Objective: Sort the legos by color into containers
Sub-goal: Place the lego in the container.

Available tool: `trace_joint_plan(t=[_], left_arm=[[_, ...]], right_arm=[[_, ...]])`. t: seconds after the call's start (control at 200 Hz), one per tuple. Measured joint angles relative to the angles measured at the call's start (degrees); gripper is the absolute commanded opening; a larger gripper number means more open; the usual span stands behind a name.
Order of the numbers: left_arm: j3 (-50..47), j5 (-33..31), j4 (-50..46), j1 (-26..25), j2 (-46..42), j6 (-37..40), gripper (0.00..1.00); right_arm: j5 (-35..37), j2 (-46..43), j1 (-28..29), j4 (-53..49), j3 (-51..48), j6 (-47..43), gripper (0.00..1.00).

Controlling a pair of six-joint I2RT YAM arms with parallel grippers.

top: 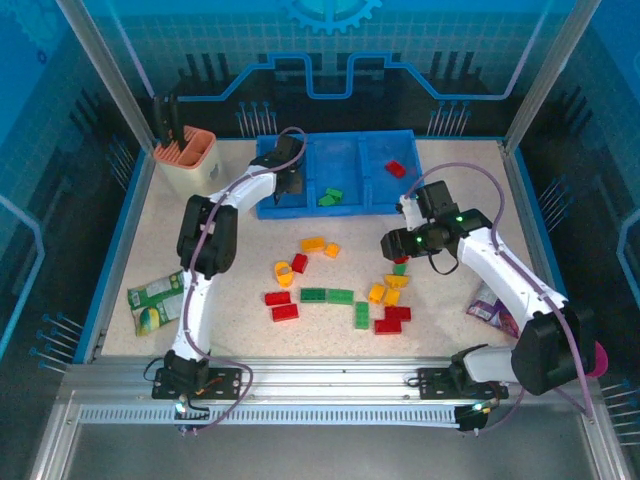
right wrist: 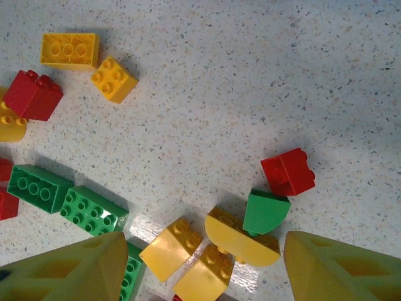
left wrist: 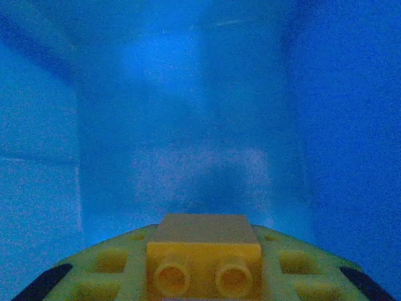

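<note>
- Sorted so far: two green plastic bricks (top: 330, 197) lie in the middle compartment of the bright blue three-compartment plastic tray (top: 345, 142), which stands at the far centre. One red plastic brick (top: 396, 168) lies in its right compartment.
- In hand: the left gripper (top: 286, 168) is down inside the tray's left compartment, fingers clenched on one yellow two-stud brick (left wrist: 203, 241) that is not yet let go. Whether other bricks lie under the arm there cannot be told.
- Left to do: sixteen loose bricks (top: 339, 296) are scattered on the speckled table top (top: 450, 200) on the near side of the tray. As far as the overhead view allows, they count as six red, six yellow-orange and four green.
- Right gripper (right wrist: 203, 244): it hovers over the right-hand cluster with fingers released and wide apart, grasping nothing. Below it, a green wedge brick (right wrist: 266, 212) lies just beside a red square brick (right wrist: 288, 172).
- Progress, as a judgement: about a fifth of the bricks are placed or at the tray, and every colour has pieces outstanding.
- Periphery: one cream holder with an orange rim (top: 187, 160) stands far left, one green packet (top: 155, 300) lies near left, and one purple packet (top: 490, 305) lies near right.
</note>
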Motion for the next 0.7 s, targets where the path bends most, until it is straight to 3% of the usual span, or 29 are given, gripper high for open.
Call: trace_joint_plan(t=[0.465, 0.59, 0.701], left_arm=[[2.08, 0.11, -1.07, -0.02, 0.74, -1.44, 0.54], [-0.20, 0.00, -0.96, -0.02, -0.76, -1.29, 0.55], [-3.69, 0.11, -0.59, -0.02, -4.15, -0.94, 0.58]], right_arm=[[-1.90, 0.04, 0.00, 3.08, -0.74, 1.95, 0.71], [-2.27, 0.17, 0.00, 3.63, -0.79, 2.12, 0.71], [-3.43, 0.31, 0.02, 4.59, -1.29, 2.32, 0.78]])
